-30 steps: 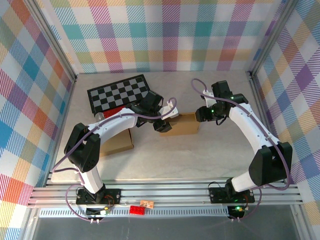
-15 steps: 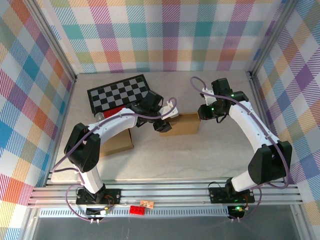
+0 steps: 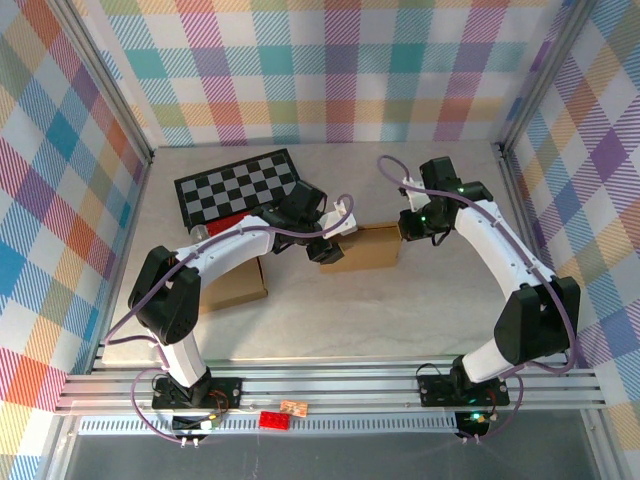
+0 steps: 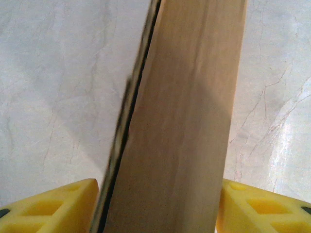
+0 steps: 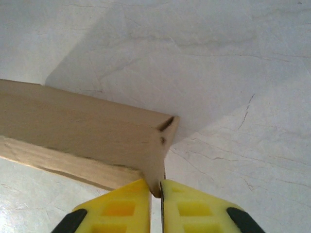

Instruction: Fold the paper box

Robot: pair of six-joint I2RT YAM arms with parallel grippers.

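The right gripper (image 3: 408,227) has barely moved over the last second, closing on the box's (image 3: 368,248) right end; the left arm has not shifted. In the right wrist view the right gripper (image 5: 155,193) is clenched, its yellow fingers (image 5: 121,204) nearly together on the thin edge at the box's (image 5: 87,131) corner, the box body running off to the fingers' left. The left gripper (image 3: 330,244) is at the box's left end; in its wrist view the left gripper (image 4: 158,201) has a finger on each side of a brown panel (image 4: 189,121), grasping it, with the table (image 4: 53,73) beyond. A chessboard (image 3: 240,185) lies behind the left gripper.
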